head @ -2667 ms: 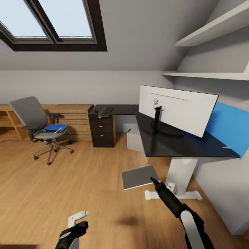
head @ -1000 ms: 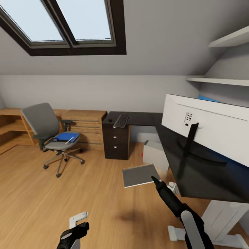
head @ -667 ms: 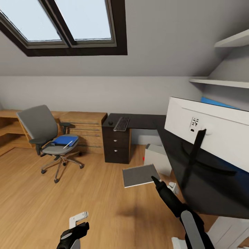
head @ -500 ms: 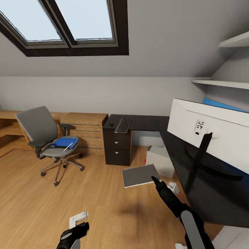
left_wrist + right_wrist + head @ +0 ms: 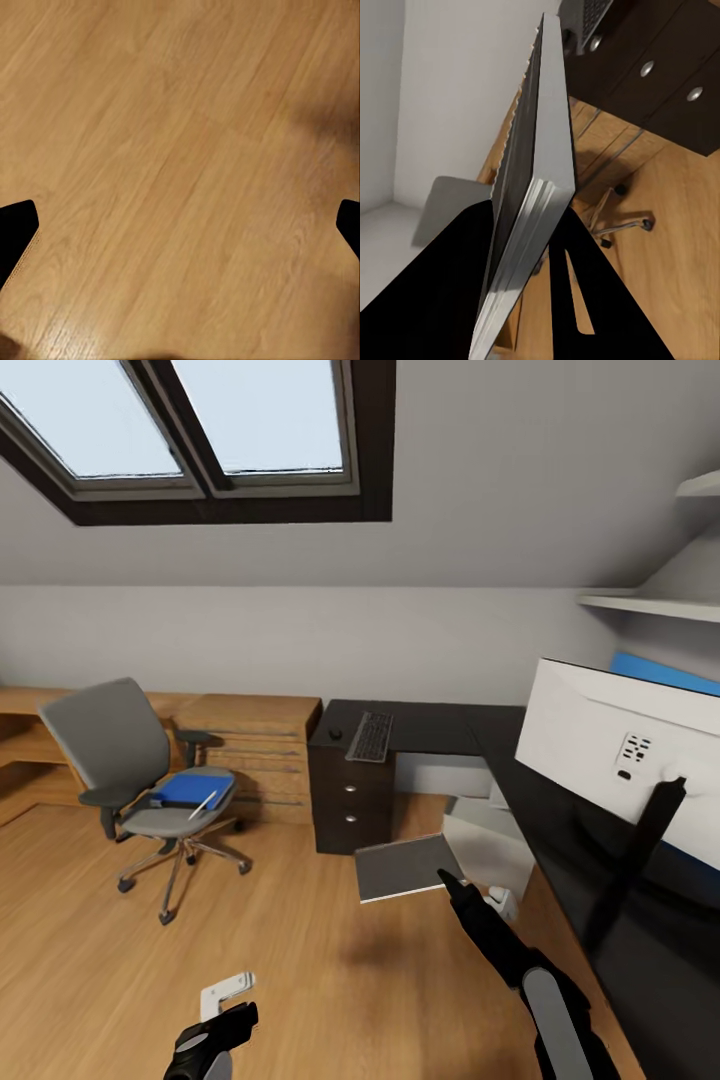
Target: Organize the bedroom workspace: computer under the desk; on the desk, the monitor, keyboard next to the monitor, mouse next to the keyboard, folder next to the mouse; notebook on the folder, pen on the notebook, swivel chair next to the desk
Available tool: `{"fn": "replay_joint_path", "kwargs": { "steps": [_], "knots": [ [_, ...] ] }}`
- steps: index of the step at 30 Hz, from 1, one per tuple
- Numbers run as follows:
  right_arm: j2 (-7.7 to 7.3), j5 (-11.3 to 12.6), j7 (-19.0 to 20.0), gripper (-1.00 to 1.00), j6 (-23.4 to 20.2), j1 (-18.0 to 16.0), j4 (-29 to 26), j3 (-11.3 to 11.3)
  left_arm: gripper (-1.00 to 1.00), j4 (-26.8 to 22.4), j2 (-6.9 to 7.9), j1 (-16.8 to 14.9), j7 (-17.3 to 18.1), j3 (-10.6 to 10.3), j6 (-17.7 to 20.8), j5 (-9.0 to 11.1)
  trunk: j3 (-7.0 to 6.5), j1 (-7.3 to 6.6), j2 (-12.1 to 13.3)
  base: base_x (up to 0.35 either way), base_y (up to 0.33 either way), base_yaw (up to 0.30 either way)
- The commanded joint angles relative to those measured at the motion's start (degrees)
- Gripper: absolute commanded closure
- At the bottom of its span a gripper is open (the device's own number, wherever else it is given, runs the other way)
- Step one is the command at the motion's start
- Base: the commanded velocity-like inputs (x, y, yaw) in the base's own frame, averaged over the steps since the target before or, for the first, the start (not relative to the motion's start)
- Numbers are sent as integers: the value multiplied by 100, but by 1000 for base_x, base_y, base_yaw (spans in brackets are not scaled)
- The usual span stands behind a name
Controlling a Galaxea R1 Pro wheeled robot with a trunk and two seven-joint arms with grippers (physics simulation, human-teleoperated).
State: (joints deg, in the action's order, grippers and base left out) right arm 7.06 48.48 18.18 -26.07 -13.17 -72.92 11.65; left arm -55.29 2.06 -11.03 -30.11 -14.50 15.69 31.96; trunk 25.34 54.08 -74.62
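My right gripper (image 5: 446,880) is shut on the edge of a flat grey notebook (image 5: 405,867), held level above the floor; the right wrist view shows the notebook (image 5: 529,187) edge-on between black fingers (image 5: 435,300). My left gripper (image 5: 235,1020) hangs open over bare wood floor (image 5: 180,150). The grey swivel chair (image 5: 115,745) stands at the left, with the blue folder (image 5: 190,789) and the white pen (image 5: 203,804) on its seat. On the black desk (image 5: 440,725) lie the keyboard (image 5: 371,736) and the mouse (image 5: 336,735). The monitor (image 5: 620,745) shows its white back at the right. The computer (image 5: 485,840) sits under the desk.
A dark drawer unit (image 5: 350,800) stands under the desk's far end, next to low wooden shelving (image 5: 260,745). White wall shelves (image 5: 640,603) hang at the upper right, skylights (image 5: 200,420) overhead. Open wood floor (image 5: 150,960) lies between me and the chair.
The whole view has shifted: desk and monitor have slid right and grown nearer, the chair sits more central. Both arms and the held notebook keep the same pose.
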Motion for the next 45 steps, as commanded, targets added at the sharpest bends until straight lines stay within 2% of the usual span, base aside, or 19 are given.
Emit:
{"fn": "replay_joint_path", "kwargs": {
  "steps": [1, 30, 39, 43, 45],
  "knots": [
    [8, 43, 10, 100, -56, -6, -5, 22, -100, -9, 8, -5, -48, -27, 13, 39, 6, 3, -4, 300, 204, 0],
    [9, 49, 30, 100, -47, -2, -52, 151, -100, -9, 13, -5, -57, -184, 13, 39, 6, 3, -4, 322, 32, 0],
    [29, 605, 9, 100, -40, -2, -255, 569, -100, -9, 22, -5, -52, -178, 13, 31, 6, 3, -4, 326, 0, 0],
    [29, 701, -8, 100, 12, -2, -328, 672, -100, -9, 24, -5, -49, -174, 13, 30, 6, 3, -4, 326, 0, 0],
    [26, 729, -15, 100, 133, -3, -346, 816, -100, -9, 26, -5, -43, -171, 13, 30, 6, 3, -4, 326, 0, 0]
  ]
}}
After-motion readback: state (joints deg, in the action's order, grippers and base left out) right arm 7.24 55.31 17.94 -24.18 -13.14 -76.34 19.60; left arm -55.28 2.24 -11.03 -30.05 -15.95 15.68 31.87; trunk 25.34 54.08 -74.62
